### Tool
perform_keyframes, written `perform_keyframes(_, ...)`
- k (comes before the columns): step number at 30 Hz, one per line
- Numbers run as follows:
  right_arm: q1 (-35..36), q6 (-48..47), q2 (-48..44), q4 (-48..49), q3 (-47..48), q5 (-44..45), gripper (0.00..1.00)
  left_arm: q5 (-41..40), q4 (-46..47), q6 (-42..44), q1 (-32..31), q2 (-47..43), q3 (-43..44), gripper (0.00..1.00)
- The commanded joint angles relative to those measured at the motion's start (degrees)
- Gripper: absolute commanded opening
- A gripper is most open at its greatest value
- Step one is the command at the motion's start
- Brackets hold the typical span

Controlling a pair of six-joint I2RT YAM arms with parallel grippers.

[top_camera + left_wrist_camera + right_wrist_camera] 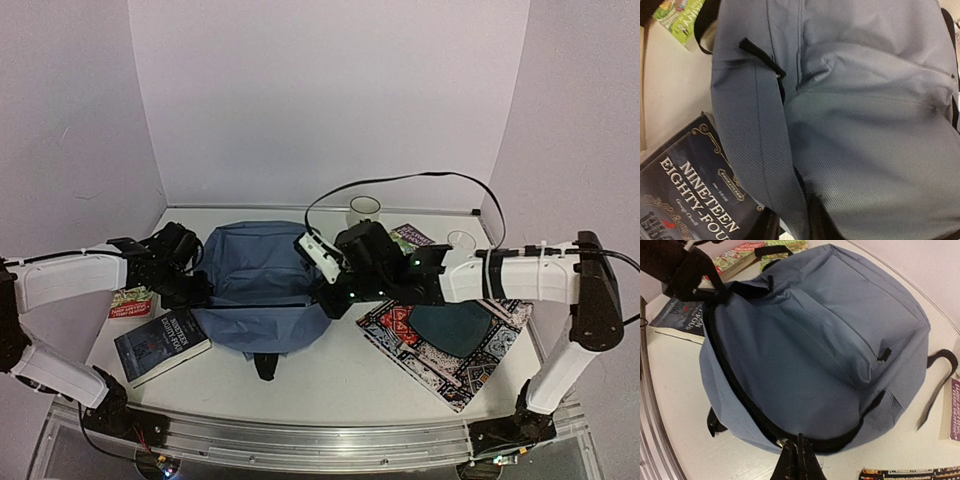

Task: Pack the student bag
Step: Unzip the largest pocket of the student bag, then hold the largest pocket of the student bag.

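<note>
The slate-blue student bag (255, 285) lies flat mid-table, its main zipper a dark line running round the near edge. My left gripper (190, 287) is at the bag's left edge. In the left wrist view (790, 225) its dark fingers are shut on a fold of bag fabric (855, 125). My right gripper (327, 298) is at the bag's right edge. In the right wrist view (800, 460) it is shut on the black zipper pull beside the metal slider (781, 441). The bag (810, 340) fills that view, and the left gripper (690, 270) shows at the top left.
A dark "Nineteen Eighty-Four" book (160, 345) lies left of the bag, with a red-and-green book (132, 300) behind it. A patterned cloth mat (430, 355) with a dark teal item lies to the right. A mug (364, 209) and a green-covered book (412, 238) stand at the back.
</note>
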Motion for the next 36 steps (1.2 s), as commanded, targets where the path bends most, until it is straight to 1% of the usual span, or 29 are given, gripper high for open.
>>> perform_keyframes(1,0.6,1.7,3.7,-1.5,7.1,-6.6,0.00,-0.9,3.3,12.4,0.6,-6.6,4.1,0.34)
perform_keyframes(3,0.6,2.0,4.6,-1.2,8.3,-7.1,0.00,2.4,5.5,15.8,0.4,-9.4,4.3,0.41)
perform_keyframes(5,0.7,2.1,5.2,-1.2,9.2,-7.1,0.00,7.9,7.9,19.1,0.1,-11.6,4.4,0.49)
perform_keyframes(8,0.7,2.4,5.9,-1.2,10.2,-7.0,0.00,14.7,9.9,24.1,-2.0,-12.9,5.2,0.60)
perform_keyframes(10,0.7,2.6,6.2,-1.2,10.6,-7.0,0.00,17.6,10.3,26.6,-3.6,-12.5,5.8,0.65)
perform_keyframes(13,0.6,3.6,6.3,-1.2,10.7,-6.9,0.00,22.0,11.4,30.2,-4.9,-10.1,6.6,0.70)
perform_keyframes(16,0.6,4.4,6.6,-1.2,10.7,-6.7,0.00,24.7,14.2,32.7,-7.4,-6.4,6.7,0.72)
perform_keyframes(26,0.6,6.5,6.4,-1.2,10.7,-5.8,0.00,26.6,24.5,40.8,-13.7,1.0,3.8,0.72)
perform_keyframes(31,0.5,8.0,5.8,-0.9,9.8,-5.2,0.00,26.2,27.4,41.8,-15.6,5.3,4.8,0.70)
perform_keyframes(36,0.1,9.0,5.1,-0.7,9.3,-4.8,0.00,25.4,31.9,42.2,-16.3,8.5,3.3,0.67)
